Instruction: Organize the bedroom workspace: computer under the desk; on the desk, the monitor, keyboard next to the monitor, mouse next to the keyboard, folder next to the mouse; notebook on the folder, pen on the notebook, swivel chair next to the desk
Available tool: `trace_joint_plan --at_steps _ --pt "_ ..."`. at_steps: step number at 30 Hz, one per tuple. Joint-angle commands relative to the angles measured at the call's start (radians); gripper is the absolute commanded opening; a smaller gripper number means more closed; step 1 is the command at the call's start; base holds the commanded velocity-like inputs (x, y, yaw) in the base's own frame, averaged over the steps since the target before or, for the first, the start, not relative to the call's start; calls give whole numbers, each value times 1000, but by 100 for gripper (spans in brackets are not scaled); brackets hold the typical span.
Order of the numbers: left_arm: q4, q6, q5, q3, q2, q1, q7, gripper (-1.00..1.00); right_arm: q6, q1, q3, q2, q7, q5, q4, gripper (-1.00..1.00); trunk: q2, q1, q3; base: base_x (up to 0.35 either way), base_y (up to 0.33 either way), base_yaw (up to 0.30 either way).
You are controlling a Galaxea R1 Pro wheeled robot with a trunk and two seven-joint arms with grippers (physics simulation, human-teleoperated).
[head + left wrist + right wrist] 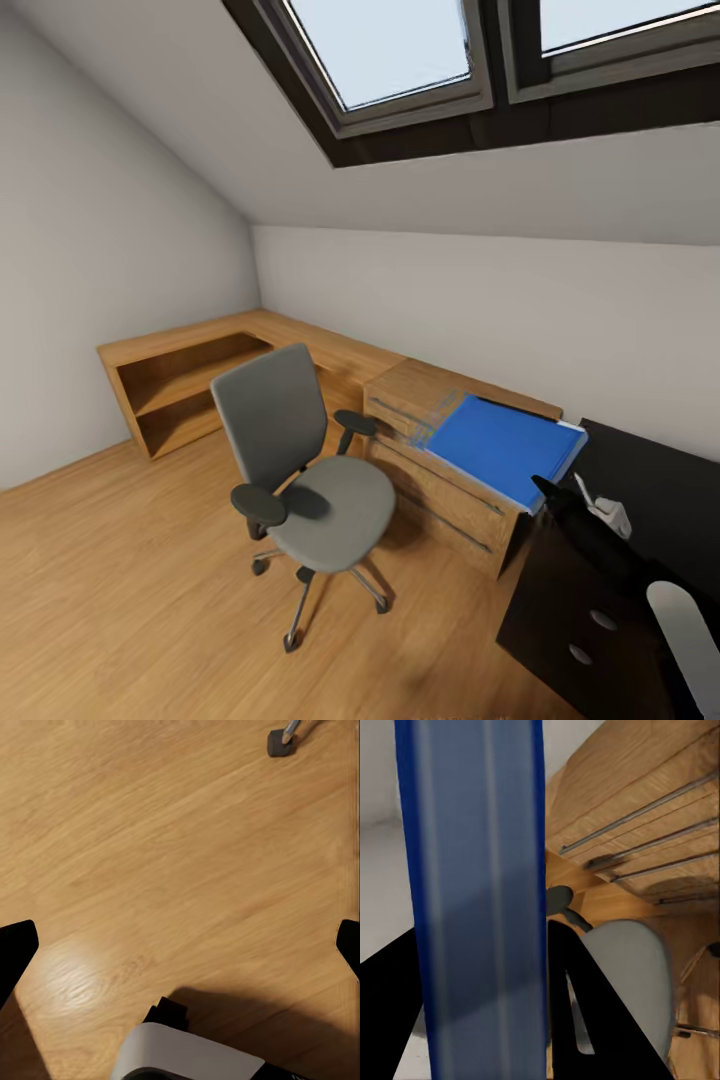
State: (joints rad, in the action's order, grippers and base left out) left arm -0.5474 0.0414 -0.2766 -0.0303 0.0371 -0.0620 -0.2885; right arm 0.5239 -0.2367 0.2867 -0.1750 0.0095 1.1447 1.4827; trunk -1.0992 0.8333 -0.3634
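R hand [484,1020] clamped on folder [500,447]; L hand [180,945] fingers apart, seemingly empty.

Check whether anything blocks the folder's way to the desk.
Nothing visible does. The right gripper holds the folder in the air above the wooden cabinet, right beside the black desk, whose visible top is bare.

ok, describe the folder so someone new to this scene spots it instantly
Under the skylights, find the light-wood drawer cabinet between the swivel chair and the black desk. The folder is held over the cabinet's end by the right hand. It is the one bright blue flat rectangle, with white page edges.
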Motion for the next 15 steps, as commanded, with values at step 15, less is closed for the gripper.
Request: trace_joint_plan --at_steps 15 --pt "81 212 -7 -5 1 0 -7 100 5 -1 55 5 0 8 -39 -100 -1 0 -1 0 0 -297"
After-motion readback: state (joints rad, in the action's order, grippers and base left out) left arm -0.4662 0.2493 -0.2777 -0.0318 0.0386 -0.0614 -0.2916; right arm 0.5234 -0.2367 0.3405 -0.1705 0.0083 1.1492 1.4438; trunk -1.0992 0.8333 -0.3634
